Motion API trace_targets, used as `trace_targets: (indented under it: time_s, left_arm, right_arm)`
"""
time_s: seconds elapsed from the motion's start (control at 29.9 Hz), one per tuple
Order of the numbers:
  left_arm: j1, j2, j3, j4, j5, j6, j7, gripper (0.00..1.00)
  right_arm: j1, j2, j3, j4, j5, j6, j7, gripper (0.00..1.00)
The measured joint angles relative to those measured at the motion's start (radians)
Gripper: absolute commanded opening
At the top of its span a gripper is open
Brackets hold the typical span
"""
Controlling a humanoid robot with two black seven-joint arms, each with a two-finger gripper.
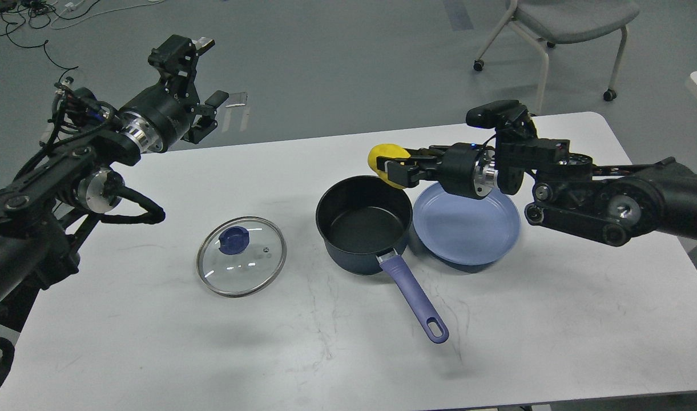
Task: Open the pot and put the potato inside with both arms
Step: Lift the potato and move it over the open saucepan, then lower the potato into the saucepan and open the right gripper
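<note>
The dark pot (363,225) with a purple handle stands open at the table's middle. Its glass lid (241,256) with a blue knob lies flat on the table to the pot's left. My right gripper (395,169) is shut on the yellow potato (385,160) and holds it in the air just above the pot's far right rim. The blue plate (468,225) right of the pot has nothing on it. My left gripper (202,111) is open and empty, raised beyond the table's far left edge.
The white table (337,354) carries only the pot, lid and plate. A grey chair (559,23) stands on the floor behind the table at the right. Cables lie on the floor at the far left.
</note>
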Motion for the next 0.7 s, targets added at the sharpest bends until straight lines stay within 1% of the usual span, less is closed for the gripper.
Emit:
trace_targets:
  time_s: [0.03, 0.07, 0.1, 0.13, 0.17, 0.2, 0.37, 0.5, 0.57, 0.7]
  left_arm:
    - [0.0, 0.0, -0.001, 0.0, 0.0, 0.0, 0.0, 0.98]
    - [0.0, 0.0, -0.001, 0.0, 0.0, 0.0, 0.0, 0.98]
    - [0.0, 0.0, -0.002, 0.0, 0.0, 0.0, 0.0, 0.98]
    - [0.0, 0.0, -0.002, 0.0, 0.0, 0.0, 0.0, 0.98]
    - [0.0, 0.0, -0.003, 0.0, 0.0, 0.0, 0.0, 0.98]
    - [0.0, 0.0, -0.003, 0.0, 0.0, 0.0, 0.0, 0.98]
    - [0.001, 0.0, -0.004, 0.0, 0.0, 0.0, -0.001, 0.98]
    - [0.001, -0.004, -0.008, 0.0, -0.01, -0.001, -0.002, 0.98]
    - [0.001, -0.006, -0.018, 0.0, -0.014, -0.004, -0.002, 0.98]
    - [0.015, -0.02, -0.083, 0.0, -0.05, -0.01, 0.005, 0.98]
  right_arm:
    - [0.003, 0.021, -0.019, -0.007, 0.0, 0.0, 0.001, 0.48]
    - [0.004, 0.036, -0.034, -0.013, 0.0, 0.0, 0.002, 0.57]
    - [0.005, 0.05, -0.049, -0.026, 0.0, 0.0, 0.002, 0.62]
    - [0.003, 0.063, -0.061, -0.042, 0.001, -0.001, 0.001, 0.81]
    - [-0.001, 0.072, -0.068, -0.052, 0.002, -0.003, 0.001, 0.92]
    - [-0.006, 0.084, -0.073, -0.059, 0.003, -0.003, 0.001, 0.99]
    - [-0.012, 0.115, -0.076, -0.071, 0.021, -0.002, -0.012, 1.0]
    - [-0.003, 0.12, -0.047, -0.085, 0.08, -0.003, -0.02, 1.0]
    - [0.002, 0.121, -0.015, -0.086, 0.143, -0.003, -0.02, 1.0]
    - [0.005, 0.119, 0.083, -0.084, 0.31, -0.001, -0.02, 1.0]
